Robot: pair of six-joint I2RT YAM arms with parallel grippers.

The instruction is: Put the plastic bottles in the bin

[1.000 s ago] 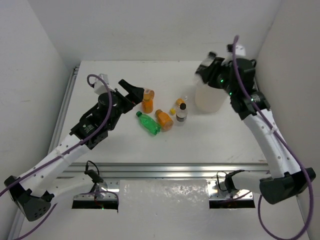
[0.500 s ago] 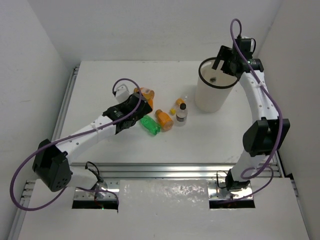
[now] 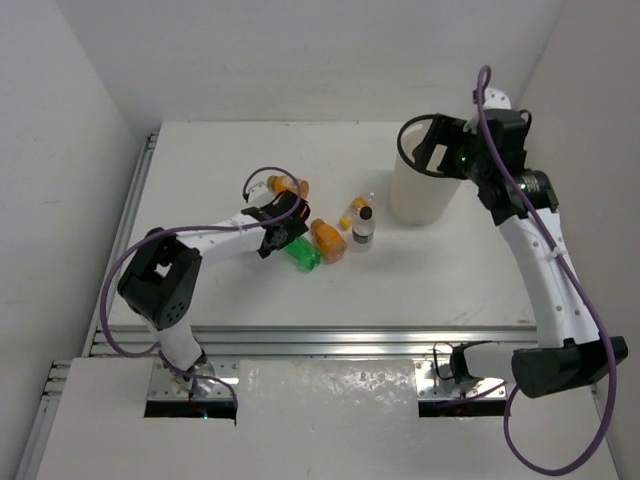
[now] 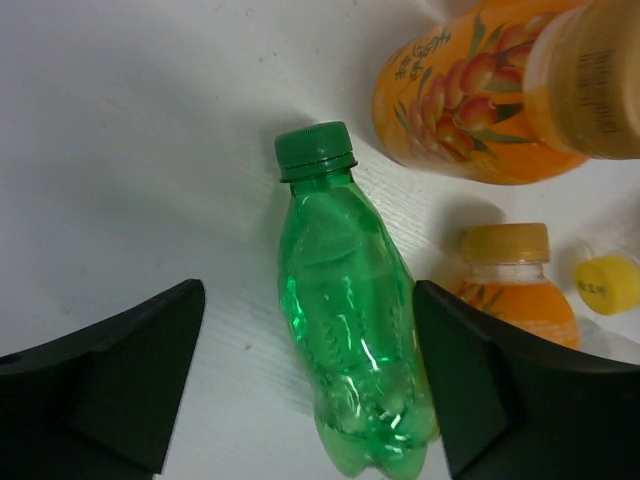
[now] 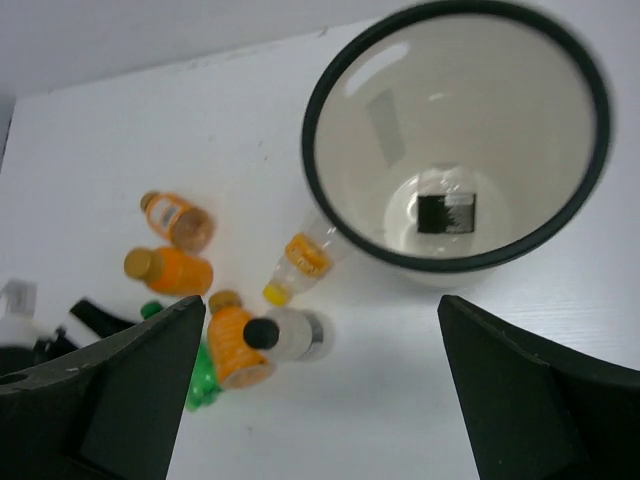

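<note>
Green plastic filled the left wrist view: the green bottle (image 4: 350, 350) lay on its side on the white table (image 4: 130, 120) between the two black fingers of the left end effector (image 4: 309, 290). The fingers stood spread on either side of it, one with a clear gap to the bottle and the other just beside it, neither visibly pressing. Just beyond its cap lay an orange bottle (image 4: 470, 100), and a second orange bottle (image 4: 510, 300) lay close alongside. A third orange bottle (image 5: 175, 220) lay at the outer edge of the cluster. A clear bottle with a black cap (image 3: 363, 228) stood upright near them, and a yellow-capped bottle (image 3: 357, 208) lay between that one and the bin (image 3: 415, 200). The bin stood upright on the right of the table, well apart from the green bottle. The right end effector (image 5: 320, 300) hung above its mouth, fingers wide apart with nothing between them. A pale object with a black patch (image 5: 445, 213) lay on the bin's floor, too blurred to name.
</note>
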